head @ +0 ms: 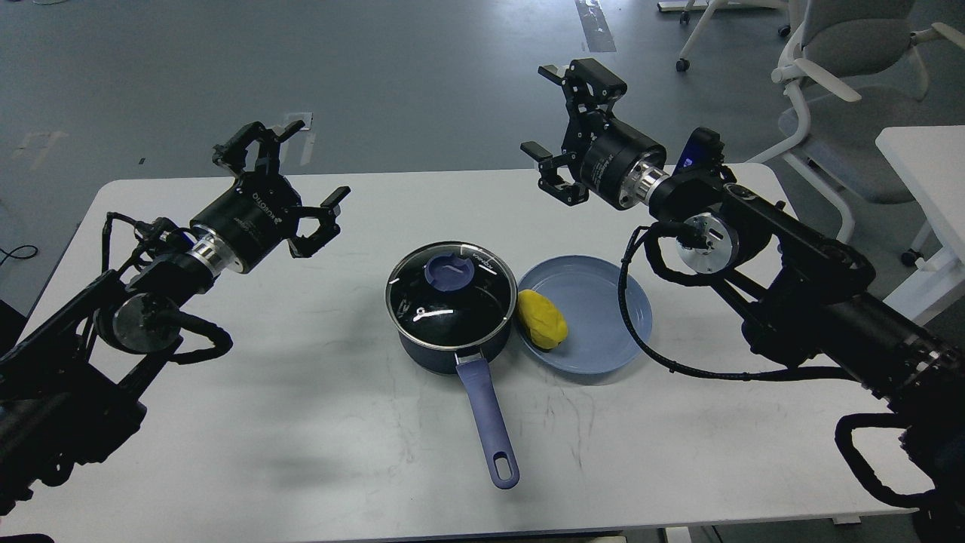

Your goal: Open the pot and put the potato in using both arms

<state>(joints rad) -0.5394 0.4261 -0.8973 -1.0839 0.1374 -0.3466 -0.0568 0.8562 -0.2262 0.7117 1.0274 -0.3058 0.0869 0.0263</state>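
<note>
Both my left gripper [283, 177] and right gripper [558, 128] hover with fingers apart and empty; next I lift the lid [450, 286] off the pot [445, 343] beside the potato [541, 320].

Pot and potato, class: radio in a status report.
Left pincer and right pincer open, raised, empty. Pot lidded; potato on plate beside it. Nothing in the way.

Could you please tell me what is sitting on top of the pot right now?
A glass lid with a blue knob covers the pot. Through the glass only a dark inside with glare shows; its floor cannot be made out. The potato lies outside, on the plate.
</note>
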